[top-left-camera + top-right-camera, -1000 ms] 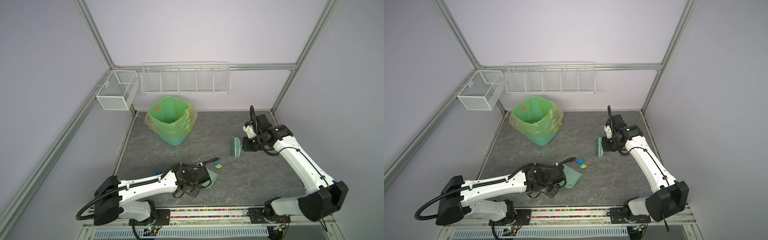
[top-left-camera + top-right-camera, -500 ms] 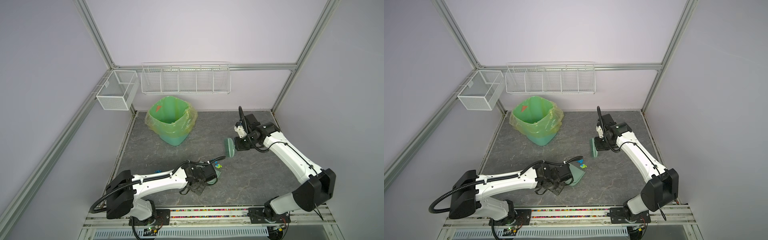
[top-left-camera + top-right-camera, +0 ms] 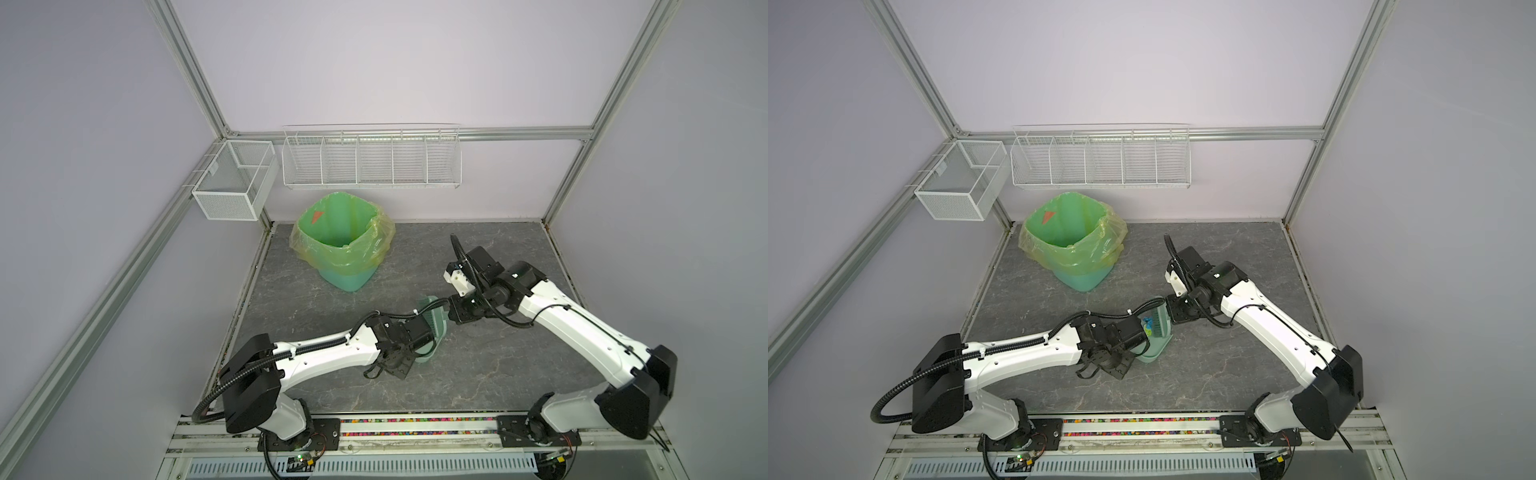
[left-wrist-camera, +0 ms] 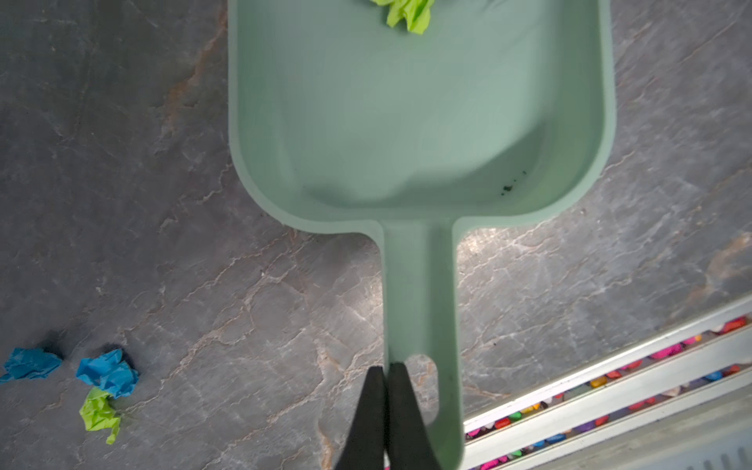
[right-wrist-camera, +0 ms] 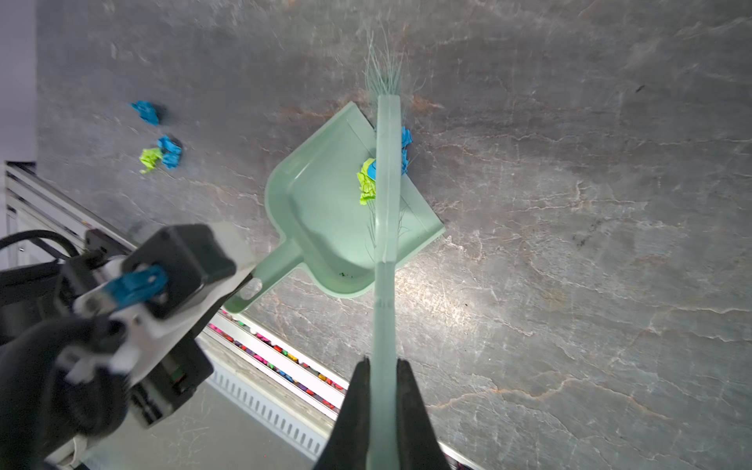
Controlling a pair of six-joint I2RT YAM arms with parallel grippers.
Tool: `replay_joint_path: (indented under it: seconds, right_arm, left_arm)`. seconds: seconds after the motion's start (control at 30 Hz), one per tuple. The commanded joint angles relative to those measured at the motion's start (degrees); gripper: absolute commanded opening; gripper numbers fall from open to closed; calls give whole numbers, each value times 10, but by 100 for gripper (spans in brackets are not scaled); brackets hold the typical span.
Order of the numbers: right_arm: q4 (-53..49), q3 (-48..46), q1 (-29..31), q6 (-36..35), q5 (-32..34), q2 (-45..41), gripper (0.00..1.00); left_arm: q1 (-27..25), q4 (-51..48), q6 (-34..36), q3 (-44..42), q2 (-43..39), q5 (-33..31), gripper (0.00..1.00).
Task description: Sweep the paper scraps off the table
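Observation:
My left gripper (image 4: 386,368) is shut on the handle of the pale green dustpan (image 4: 407,101), which lies flat on the table (image 3: 478,374). My right gripper (image 5: 383,362) is shut on the handle of the matching brush (image 5: 386,162), whose bristles stand across the pan's mouth. Lime-green and blue paper scraps (image 5: 366,181) sit bunched against the brush at the mouth, one blue wad (image 5: 405,140) on the outer side. Three more scraps (image 5: 169,150) lie loose on the table beside the pan, also seen as wads (image 4: 108,372) near the handle. In a top view the scraps (image 3: 1147,326) peek between brush and wrist.
A green bin with a yellowish liner (image 3: 343,241) stands at the back left of the table. Two white wire baskets (image 3: 372,160) (image 3: 232,183) hang on the walls above it. An aluminium rail with coloured bits (image 3: 415,422) runs along the front edge.
The right arm has swung the brush left and nearer, up against the dustpan's mouth, pushing scraps in. The left arm has stretched right, sliding the pan towards the brush.

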Motion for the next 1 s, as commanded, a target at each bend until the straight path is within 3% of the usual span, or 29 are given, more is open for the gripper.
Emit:
replay_joint_path:
  seconds: [0.0, 0.3, 0.47, 0.67, 0.97]
  right_arm:
    - [-8, 26, -8, 25, 28, -30, 7]
    - [40, 61, -66, -11, 48, 18, 7]
    - [50, 90, -67, -12, 35, 72, 7]
    - [138, 61, -66, -3, 30, 98, 7]
    - [161, 23, -45, 4, 2, 131, 7]
  left_arm:
    - [4, -5, 14, 7, -6, 5, 0]
    - [7, 9, 13, -2, -7, 13, 0]
    - [7, 18, -1, -28, -20, 31, 0]
    - [13, 12, -5, -37, -35, 31, 0]
    - [15, 12, -1, -36, -21, 25, 0]
